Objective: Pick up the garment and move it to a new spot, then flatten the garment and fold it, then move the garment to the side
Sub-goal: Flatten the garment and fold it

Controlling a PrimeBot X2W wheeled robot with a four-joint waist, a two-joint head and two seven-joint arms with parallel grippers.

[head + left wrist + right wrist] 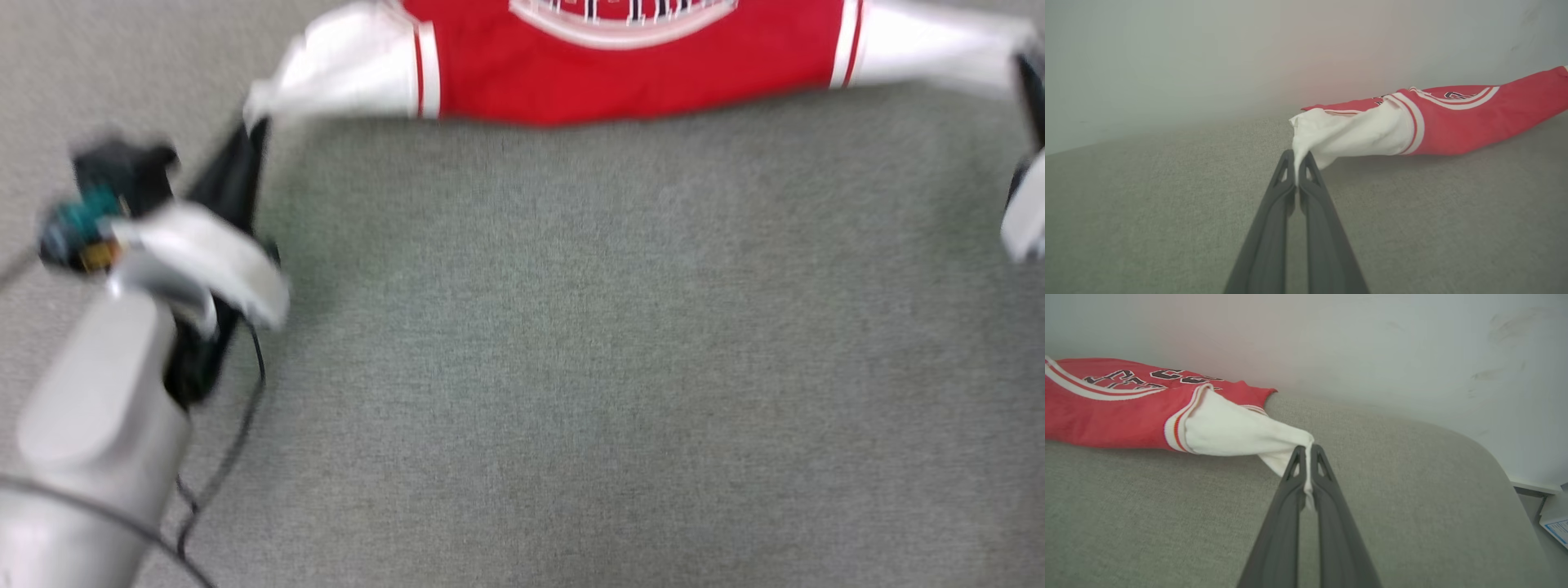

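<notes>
Now stretched sleeve to sleeve

The garment (620,73) lies pulled out along the far edge of the grey cloth-covered surface (571,367), beside a pale wall (1208,61). The left gripper (1296,163) is clamped on the left sleeve (1355,130) tip. The right gripper (1308,457) pinches the right sleeve (1229,433), fingers tight together.
</notes>
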